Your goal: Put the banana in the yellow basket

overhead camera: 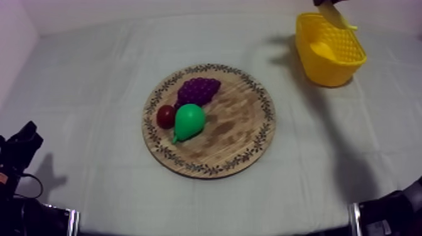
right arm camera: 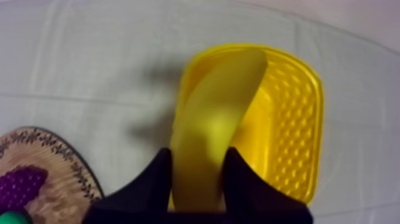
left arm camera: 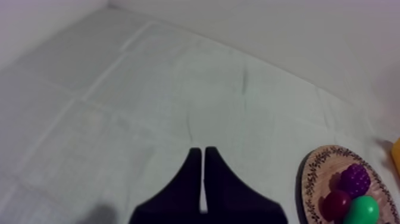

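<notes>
Banana (right arm camera: 214, 113): a long yellow toy banana, off the board and clamped between the two black fingers of the right gripper (right arm camera: 197, 154). It hangs lengthwise over the open yellow plastic basket (right arm camera: 297, 131). Whether its far tip touches the basket's inside I cannot tell.
Nearest, at rest: the left gripper (left arm camera: 202, 152) sits low at its own side of the table. Its fingers are pressed together into a narrow wedge with nothing between them, over bare grey-white cloth (left arm camera: 149, 89).
Mid-table: the round wooden board with a patterned rim (overhead camera: 235, 135) lies flat, well apart from the basket.
On the board: a green pear (overhead camera: 189, 121) and a small red fruit (overhead camera: 166, 115) just beside it, with a purple bunch of grapes (overhead camera: 198, 90) behind both. All three sit on the board's left half, and none belongs to this job.
Far right: the basket stands upright on the cloth with dimpled walls, its mouth under the held banana.
Farthest: the right arm reaches in at the upper right, above the basket's far rim.
Step in hand: by my reading this is the placing. The banana is picked and brought over the basket, but not yet let go.
Next move: probably a short descent to get the banana's lower end inside the walls, then parting the fingers. The banana looks long against the basket, so it should lie along the basket's longer side. Otherwise it may catch on the rim or tip out.
</notes>
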Robot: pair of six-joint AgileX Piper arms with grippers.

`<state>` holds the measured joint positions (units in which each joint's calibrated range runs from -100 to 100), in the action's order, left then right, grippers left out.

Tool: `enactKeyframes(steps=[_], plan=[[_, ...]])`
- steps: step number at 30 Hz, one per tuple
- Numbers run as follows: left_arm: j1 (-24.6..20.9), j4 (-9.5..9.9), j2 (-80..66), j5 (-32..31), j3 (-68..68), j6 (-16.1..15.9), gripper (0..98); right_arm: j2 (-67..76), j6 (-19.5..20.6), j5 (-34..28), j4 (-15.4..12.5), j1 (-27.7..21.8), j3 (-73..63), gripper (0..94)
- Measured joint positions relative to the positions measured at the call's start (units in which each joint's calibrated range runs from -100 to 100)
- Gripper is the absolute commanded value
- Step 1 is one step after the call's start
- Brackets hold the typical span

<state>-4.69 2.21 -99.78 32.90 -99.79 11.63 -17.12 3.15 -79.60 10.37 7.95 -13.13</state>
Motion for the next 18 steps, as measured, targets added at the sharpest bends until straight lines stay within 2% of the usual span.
enactKeyframes(steps=[12,15,18], plan=[[0.00,0.00,0.00,0.00,0.00,0.00,0.1,-4.69,0.26,1.08,0.48,-3.67,0.11,16.8],[0.00,0.00,0.00,0.00,0.00,0.00,0.1,-5.03,0.42,2.45,0.66,-3.97,1.18,23.6],[0.00,0.00,0.00,0.00,0.00,0.00,0.1,-5.09,0.70,3.26,0.89,-4.16,2.48,35.2]])
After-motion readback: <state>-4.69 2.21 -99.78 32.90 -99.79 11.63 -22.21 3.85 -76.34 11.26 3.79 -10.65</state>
